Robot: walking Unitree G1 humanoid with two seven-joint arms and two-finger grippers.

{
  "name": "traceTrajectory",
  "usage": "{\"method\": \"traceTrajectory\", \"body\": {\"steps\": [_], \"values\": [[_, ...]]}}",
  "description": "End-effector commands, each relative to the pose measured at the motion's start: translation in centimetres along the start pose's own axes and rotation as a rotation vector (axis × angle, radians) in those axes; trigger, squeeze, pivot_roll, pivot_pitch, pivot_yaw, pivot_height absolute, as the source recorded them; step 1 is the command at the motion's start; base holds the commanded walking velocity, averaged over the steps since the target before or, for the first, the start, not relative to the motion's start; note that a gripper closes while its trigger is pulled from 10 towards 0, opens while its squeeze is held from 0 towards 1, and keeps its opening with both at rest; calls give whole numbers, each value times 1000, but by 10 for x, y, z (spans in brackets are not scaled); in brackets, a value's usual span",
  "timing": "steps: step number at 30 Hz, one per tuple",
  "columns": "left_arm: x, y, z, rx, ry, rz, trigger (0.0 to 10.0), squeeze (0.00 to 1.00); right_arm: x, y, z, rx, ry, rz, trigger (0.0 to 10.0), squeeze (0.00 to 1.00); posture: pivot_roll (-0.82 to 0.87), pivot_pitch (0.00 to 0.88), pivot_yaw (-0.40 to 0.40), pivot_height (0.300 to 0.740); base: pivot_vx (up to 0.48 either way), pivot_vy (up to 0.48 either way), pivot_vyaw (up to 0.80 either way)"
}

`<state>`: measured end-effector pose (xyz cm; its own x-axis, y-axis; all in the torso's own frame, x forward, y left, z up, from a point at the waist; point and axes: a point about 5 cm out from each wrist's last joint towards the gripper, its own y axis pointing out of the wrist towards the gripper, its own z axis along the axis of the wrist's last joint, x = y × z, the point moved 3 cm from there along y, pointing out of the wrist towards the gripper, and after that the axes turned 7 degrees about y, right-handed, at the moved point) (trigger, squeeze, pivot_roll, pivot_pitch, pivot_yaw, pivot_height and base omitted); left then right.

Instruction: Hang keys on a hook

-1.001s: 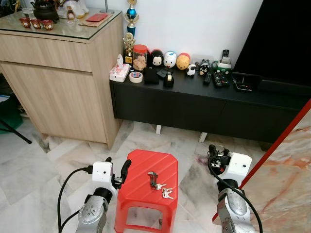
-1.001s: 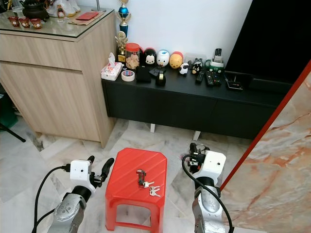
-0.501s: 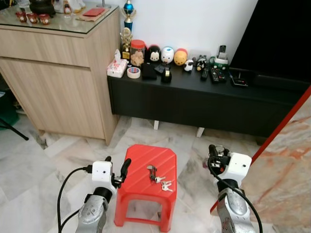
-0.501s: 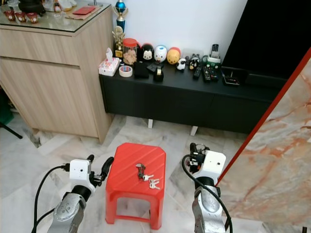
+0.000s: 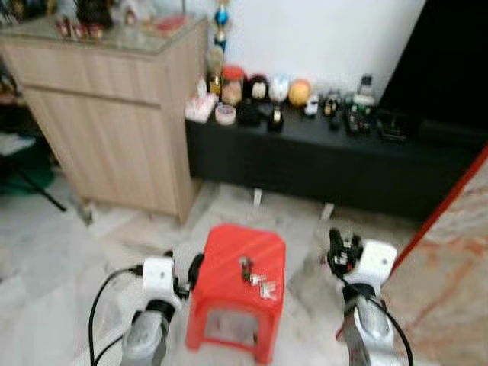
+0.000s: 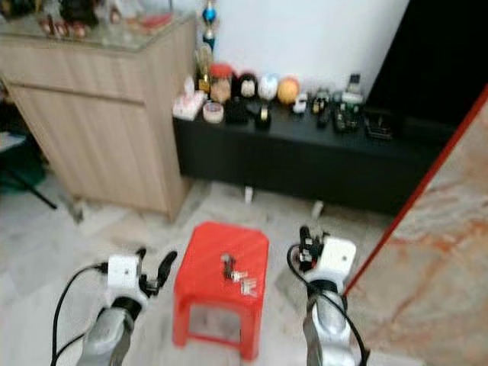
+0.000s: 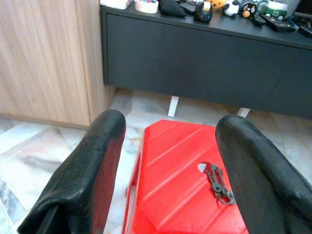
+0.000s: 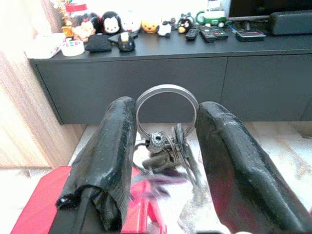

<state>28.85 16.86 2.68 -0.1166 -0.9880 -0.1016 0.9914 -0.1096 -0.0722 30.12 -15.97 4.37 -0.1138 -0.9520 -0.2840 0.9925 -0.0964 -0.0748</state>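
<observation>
Camera swung slightly left, blurred; keys [image 5: 255, 277] unmoved mid-frame on red stool [image 5: 238, 284]. Left gripper [image 7: 168, 170] open. Right gripper [image 8: 163, 146] pinches a metal keyring [image 8: 167, 114]: light, rigid, slippery, likely to swing.

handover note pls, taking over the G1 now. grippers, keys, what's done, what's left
Right gripper: holds a key ring with a bunch hanging between its fingers, raised right of the stool.
Left gripper: open, empty, beside the stool's left edge.
More keys lie on the stool top.
Head views are blurred, so the robot is likely moving.
Done: one bunch in hand.
Left: I can't make out a hook; find it and hang the keys.
</observation>
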Motion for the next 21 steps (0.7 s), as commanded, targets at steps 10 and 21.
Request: {"method": "traceTrajectory", "body": {"steps": [10, 21], "values": [[5, 3, 4, 16, 10, -17, 10000, 0, 1, 1, 4, 13, -4, -6, 10000, 0, 23, 19, -116, 740, 0, 0, 0], [8, 3, 4, 18, 17, -21, 10000, 0, 2, 1, 4, 12, -4, -5, 10000, 0, 21, 22, -117, 740, 0, -295, 0]]}}
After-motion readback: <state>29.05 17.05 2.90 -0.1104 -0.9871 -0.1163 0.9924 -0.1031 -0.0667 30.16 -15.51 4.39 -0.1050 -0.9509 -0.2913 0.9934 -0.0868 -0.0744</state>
